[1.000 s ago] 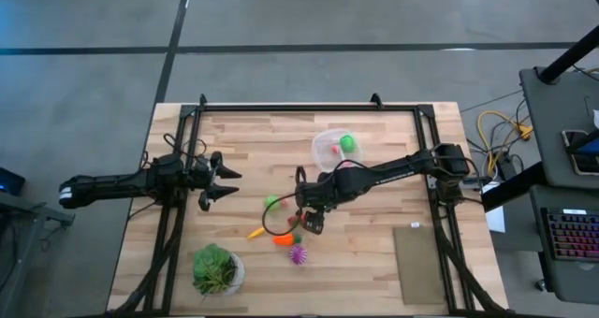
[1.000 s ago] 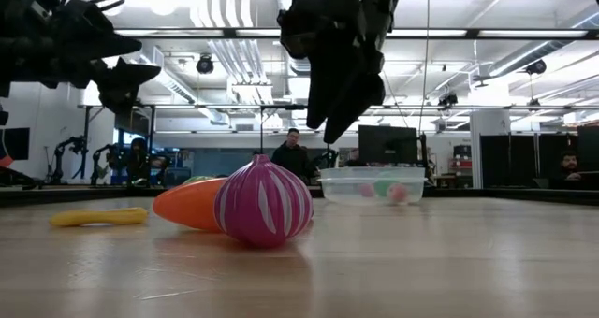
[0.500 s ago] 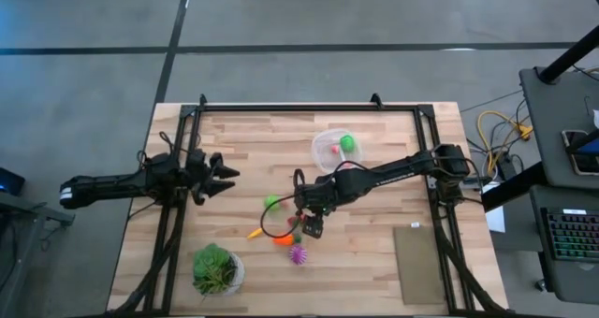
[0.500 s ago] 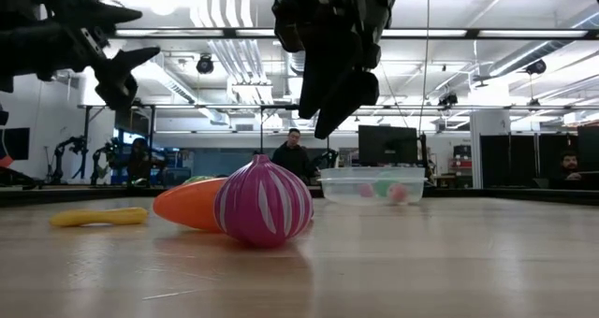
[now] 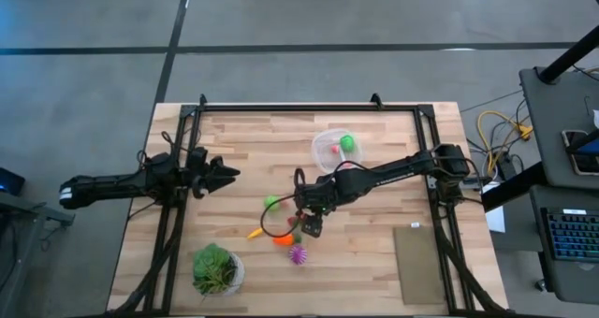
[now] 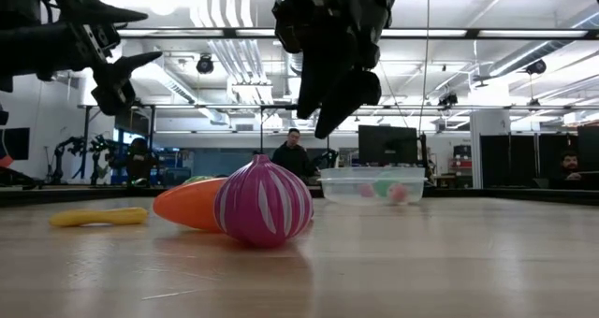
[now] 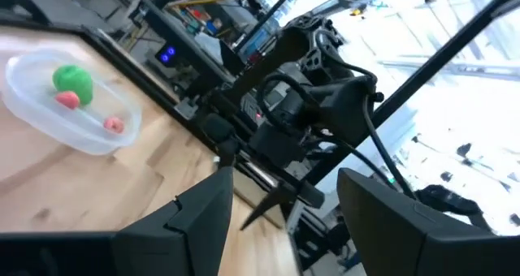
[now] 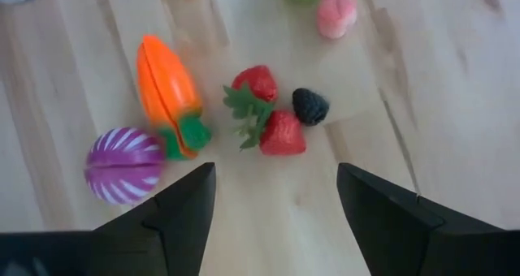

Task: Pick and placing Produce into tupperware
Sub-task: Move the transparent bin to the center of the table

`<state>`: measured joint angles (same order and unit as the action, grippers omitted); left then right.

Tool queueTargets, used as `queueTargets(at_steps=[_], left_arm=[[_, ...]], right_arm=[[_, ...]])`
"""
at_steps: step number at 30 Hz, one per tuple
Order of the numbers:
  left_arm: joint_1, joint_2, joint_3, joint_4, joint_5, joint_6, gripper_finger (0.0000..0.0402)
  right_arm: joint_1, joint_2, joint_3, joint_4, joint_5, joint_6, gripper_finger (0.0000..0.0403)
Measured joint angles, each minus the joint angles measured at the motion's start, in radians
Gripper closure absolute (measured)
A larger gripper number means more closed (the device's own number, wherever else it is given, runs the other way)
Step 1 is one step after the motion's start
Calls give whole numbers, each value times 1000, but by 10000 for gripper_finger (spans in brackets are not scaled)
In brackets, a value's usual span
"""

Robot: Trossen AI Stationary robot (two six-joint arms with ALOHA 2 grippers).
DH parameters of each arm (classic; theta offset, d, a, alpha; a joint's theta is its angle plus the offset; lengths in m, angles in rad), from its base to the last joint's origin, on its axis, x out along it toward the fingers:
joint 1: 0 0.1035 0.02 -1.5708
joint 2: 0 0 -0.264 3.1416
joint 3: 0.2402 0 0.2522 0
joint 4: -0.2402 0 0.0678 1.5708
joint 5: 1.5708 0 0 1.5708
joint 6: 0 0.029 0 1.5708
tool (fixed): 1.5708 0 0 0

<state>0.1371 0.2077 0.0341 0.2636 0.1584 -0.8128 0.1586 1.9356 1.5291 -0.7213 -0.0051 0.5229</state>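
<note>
Right end effector [image 8: 272, 219] spread empty above the produce cluster on the bench [image 5: 374, 252]; left end effector [image 5: 223, 174] parked, spread.
Tub [image 5: 334, 148] holds three pieces; loose: one carrot [image 8: 165, 88], one purple ball [image 8: 124, 164], two strawberries [image 8: 268, 109], one blackberry [image 8: 310, 105]. Risk: tight berries, fingers may nudge or grab two.

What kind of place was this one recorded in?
Probably a robotics lab or workshop: open ceiling with ducts, monitors and people behind the table, and a keyboard on a side bench.
</note>
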Motion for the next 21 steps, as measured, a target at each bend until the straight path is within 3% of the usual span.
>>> queueTargets(at_steps=[9, 17, 21], left_arm=[[0, 13, 0, 10, 17, -64, 194], [0, 33, 0, 12, 45, -79, 194], [-1, 60, 22, -4, 80, -96, 194]], right_arm=[[-6, -59, 73, 88, 189, -19, 154], [-21, -110, 133, 18, 203, -18, 154], [-34, -179, 178, -37, 312, -65, 154]])
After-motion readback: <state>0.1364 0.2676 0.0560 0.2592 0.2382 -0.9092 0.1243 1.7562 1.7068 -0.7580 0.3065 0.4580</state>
